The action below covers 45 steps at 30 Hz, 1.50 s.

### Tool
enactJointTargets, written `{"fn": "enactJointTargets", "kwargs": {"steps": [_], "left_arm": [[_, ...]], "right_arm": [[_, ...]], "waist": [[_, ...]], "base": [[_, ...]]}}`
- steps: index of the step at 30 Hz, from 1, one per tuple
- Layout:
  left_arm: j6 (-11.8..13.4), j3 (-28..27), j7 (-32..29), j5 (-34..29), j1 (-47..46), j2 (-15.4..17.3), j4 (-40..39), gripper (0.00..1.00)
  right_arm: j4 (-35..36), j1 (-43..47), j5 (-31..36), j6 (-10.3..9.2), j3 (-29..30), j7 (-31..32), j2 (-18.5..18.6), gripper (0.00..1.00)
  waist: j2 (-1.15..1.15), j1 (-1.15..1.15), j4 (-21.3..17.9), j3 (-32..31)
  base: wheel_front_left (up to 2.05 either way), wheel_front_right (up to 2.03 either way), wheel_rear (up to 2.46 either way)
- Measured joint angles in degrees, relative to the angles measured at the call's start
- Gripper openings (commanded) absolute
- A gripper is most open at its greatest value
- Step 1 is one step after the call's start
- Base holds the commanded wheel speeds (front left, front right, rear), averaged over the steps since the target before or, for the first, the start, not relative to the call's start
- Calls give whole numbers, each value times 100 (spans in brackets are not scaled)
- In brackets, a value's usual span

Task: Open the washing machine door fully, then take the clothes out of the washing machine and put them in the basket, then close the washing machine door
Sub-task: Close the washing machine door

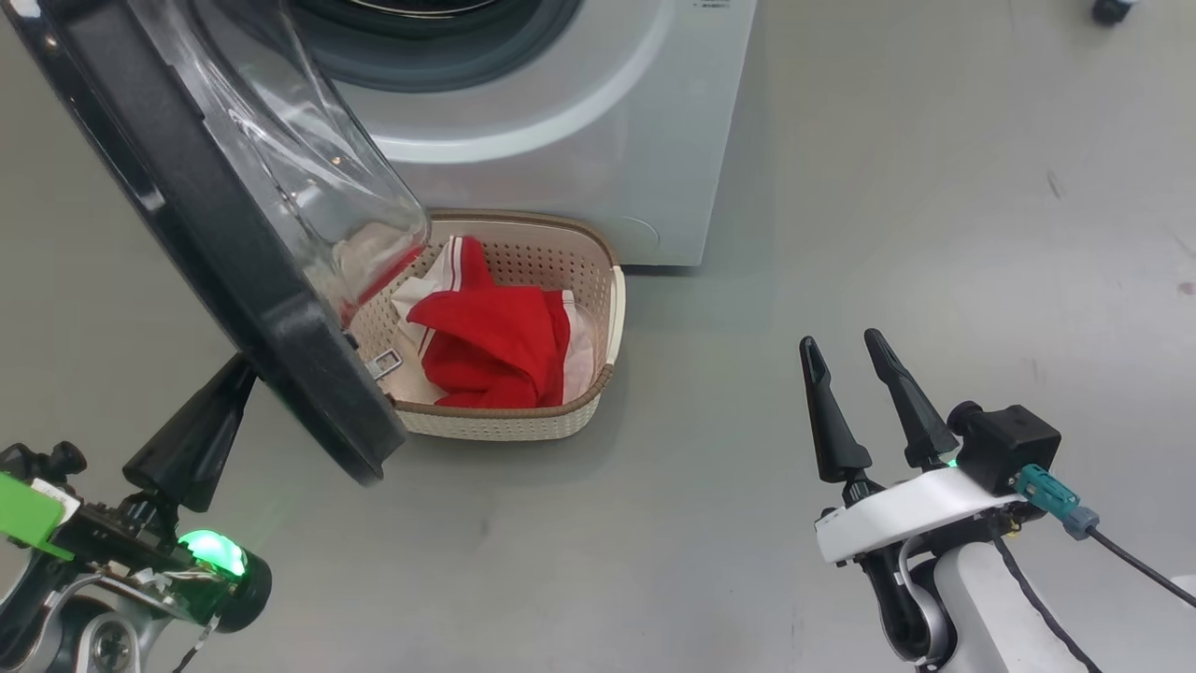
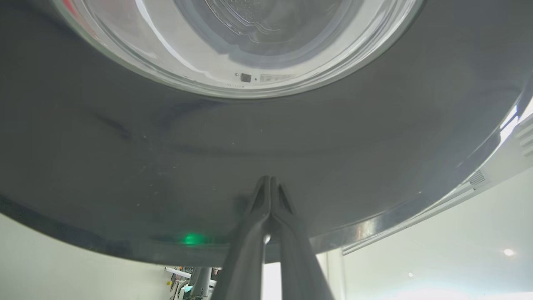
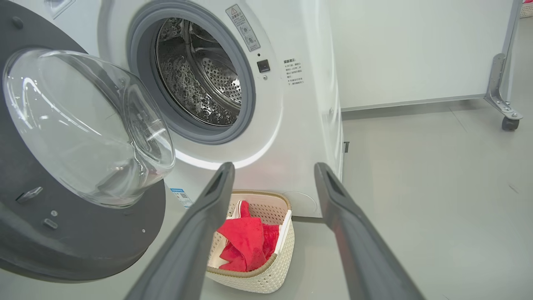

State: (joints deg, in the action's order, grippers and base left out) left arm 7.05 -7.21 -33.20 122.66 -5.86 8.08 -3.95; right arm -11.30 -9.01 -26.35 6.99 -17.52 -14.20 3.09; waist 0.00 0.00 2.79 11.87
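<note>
A smooth, pale grey floor [image 1: 888, 187] is seen throughout. In the right wrist view a white wall panel [image 3: 416, 50] on a black castor [image 3: 509, 123] is seen behind it.

The left gripper [image 2: 269, 181] is clenched, its two dark fingers pressed together with nothing between them. Its tips are set at the glossy black outer face of the large round washing machine door [image 1: 187, 262] and appear to touch it. The right gripper [image 1: 841, 339] is spread wide and empty, held above bare floor well to the right of the small cream perforated plastic basket [image 1: 523, 425].

The door is seen swung partly out from the left side of the big white front-loading washing machine [image 1: 579, 140]. Its bulging clear glass bowl is turned towards the grey-gasketed opening, and its lower edge is seen across the basket's left end in the head view. The basket is stood upright on the floor just before the machine's lower front. Its long axis runs left to right, one end being partly hidden by the door. The bright red clothes with white stripes [image 1: 495, 346] are heaped inside it.
</note>
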Motion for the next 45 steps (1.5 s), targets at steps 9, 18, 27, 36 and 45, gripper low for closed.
{"fn": "enactJointTargets", "kwargs": {"steps": [9,18,27,36,45], "left_arm": [[5,94,392,12,-57,4,38,0],[7,181,818,-15,-235,103,334,0],[7,179,1304,-10,-544,170,605,0],[25,27,1770,81,-1034,158,639,0],[25,-19,2209,70,-1608,151,748,0]], "right_arm": [[14,-113,-108,0,32,0,0,100],[30,-114,-230,0,30,0,-1,100],[99,-162,-341,0,11,0,-5,100],[152,-183,-500,0,-4,0,-21,100],[221,-263,-626,-2,32,0,-32,100]], "waist": [[0,0,-583,74],[0,0,-1214,152],[0,0,-1817,272],[0,0,-2333,446],[0,0,-2745,640]], "base": [[0,0,0],[0,0,0],[0,0,0],[0,0,0],[0,0,0]]}}
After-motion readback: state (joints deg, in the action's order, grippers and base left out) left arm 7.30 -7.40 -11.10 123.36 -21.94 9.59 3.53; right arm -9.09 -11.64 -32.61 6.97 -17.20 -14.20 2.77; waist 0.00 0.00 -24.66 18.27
